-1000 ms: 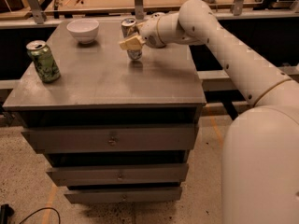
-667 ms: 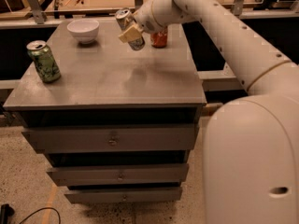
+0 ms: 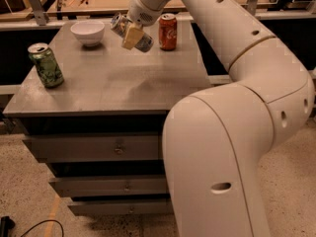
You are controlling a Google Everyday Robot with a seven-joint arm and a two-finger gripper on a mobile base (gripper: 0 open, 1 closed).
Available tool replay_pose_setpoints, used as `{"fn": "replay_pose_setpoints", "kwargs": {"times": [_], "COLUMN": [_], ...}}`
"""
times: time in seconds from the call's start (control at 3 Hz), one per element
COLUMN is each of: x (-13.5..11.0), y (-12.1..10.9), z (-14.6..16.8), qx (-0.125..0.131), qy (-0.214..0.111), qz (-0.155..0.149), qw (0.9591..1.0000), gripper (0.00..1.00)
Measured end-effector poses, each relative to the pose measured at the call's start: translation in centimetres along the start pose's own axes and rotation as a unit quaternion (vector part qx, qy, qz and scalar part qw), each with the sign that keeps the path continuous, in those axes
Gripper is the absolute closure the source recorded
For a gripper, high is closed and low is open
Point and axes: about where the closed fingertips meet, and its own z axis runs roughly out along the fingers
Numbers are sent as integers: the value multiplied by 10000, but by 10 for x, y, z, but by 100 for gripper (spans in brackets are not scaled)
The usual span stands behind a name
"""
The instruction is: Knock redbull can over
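Note:
The redbull can (image 3: 143,43), slim and silver-blue, is tilted steeply with its top pointing up and left. It hangs over the back middle of the grey table (image 3: 113,90). My gripper (image 3: 131,36) reaches in from the upper right and is shut on the redbull can. One tan finger (image 3: 132,35) lies across the can's front, and the other is hidden behind it. The can looks lifted off the tabletop, though its lower end may touch it.
A red soda can (image 3: 168,31) stands upright just right of the redbull can. A white bowl (image 3: 88,32) sits at the back left and a green can (image 3: 45,64) stands near the left edge. Drawers (image 3: 98,147) are below, and my arm fills the right side.
The redbull can went from upright on the table to steeply tilted in my gripper. The arm swung up and back, uncovering the red soda can.

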Motion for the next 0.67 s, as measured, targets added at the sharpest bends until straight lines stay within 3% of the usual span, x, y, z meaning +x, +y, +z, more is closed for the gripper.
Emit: {"fn": "replay_pose_setpoints", "kwargs": {"times": [0.33, 0.67], "x": [18, 38], "y": [39, 72], "z": [10, 18], "qx": [-854, -1550], "qy": [586, 1031], "qz": [-132, -154], "qw": [9945, 9824], "gripper": [82, 59]}}
